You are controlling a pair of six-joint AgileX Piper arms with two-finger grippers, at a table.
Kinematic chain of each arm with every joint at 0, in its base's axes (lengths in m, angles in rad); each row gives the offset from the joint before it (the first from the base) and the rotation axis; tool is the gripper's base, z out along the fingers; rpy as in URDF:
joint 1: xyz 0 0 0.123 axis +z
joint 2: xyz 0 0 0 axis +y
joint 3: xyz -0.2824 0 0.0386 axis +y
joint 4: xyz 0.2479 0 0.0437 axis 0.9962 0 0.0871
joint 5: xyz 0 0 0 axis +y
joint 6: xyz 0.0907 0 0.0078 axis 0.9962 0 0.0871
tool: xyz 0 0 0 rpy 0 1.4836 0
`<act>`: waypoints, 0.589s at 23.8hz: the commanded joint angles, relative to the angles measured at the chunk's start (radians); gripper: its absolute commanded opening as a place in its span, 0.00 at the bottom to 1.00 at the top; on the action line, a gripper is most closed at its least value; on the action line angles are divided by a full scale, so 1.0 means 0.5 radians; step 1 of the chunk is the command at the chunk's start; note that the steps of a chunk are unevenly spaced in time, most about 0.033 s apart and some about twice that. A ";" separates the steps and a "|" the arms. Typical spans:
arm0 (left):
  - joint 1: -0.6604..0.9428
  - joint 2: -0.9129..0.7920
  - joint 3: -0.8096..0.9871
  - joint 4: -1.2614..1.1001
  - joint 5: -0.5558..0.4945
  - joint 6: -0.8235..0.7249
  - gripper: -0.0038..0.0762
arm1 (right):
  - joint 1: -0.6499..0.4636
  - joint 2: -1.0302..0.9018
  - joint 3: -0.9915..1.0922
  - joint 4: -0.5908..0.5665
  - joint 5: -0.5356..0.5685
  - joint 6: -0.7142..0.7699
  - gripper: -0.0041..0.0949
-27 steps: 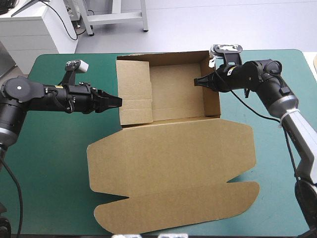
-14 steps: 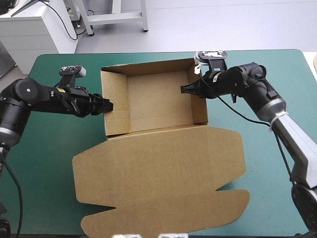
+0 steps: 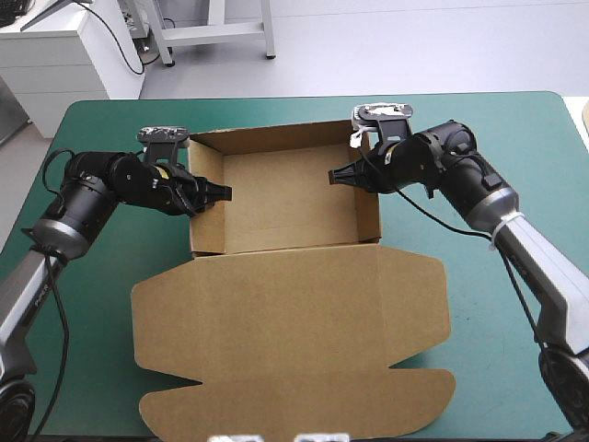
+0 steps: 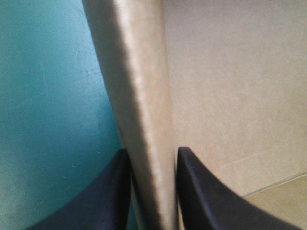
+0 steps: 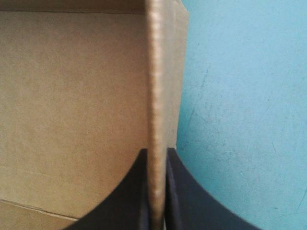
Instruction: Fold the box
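Note:
The brown box (image 3: 285, 189) stands as an open tray at the table's far middle, its walls raised. Its lid (image 3: 294, 331) lies flat toward the front edge. My left gripper (image 3: 224, 193) is at the tray's left wall, one finger inside and one outside. In the left wrist view the thick wall (image 4: 144, 120) runs up between the black fingers (image 4: 196, 191) of the left gripper (image 4: 153, 191), which is closing on it. My right gripper (image 3: 334, 177) pinches the right wall the same way. In the right wrist view this wall (image 5: 158, 96) stands edge-on in the right gripper (image 5: 157, 191).
The lid's rounded front tab (image 3: 304, 405) reaches almost to the table's front edge. Teal-green cover (image 3: 515, 138) shows on both sides of the box and along the far edge behind the tray.
The box has slid to the left with my right gripper. My left gripper, already at the left wall earlier, has come lower and turned. The flap lying inside the tray at left now stands up.

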 commanded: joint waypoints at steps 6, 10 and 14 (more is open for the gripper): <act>-0.023 0.100 -0.067 -0.025 -0.194 0.188 0.04 | 0.025 -0.025 -0.057 -0.037 -0.075 0.127 0.02; -0.047 0.203 -0.067 0.125 -0.145 0.144 0.04 | 0.006 0.117 -0.057 -0.150 0.011 0.188 0.02; -0.061 0.290 -0.067 0.120 -0.145 0.098 0.04 | -0.022 0.250 -0.057 -0.074 0.050 0.210 0.02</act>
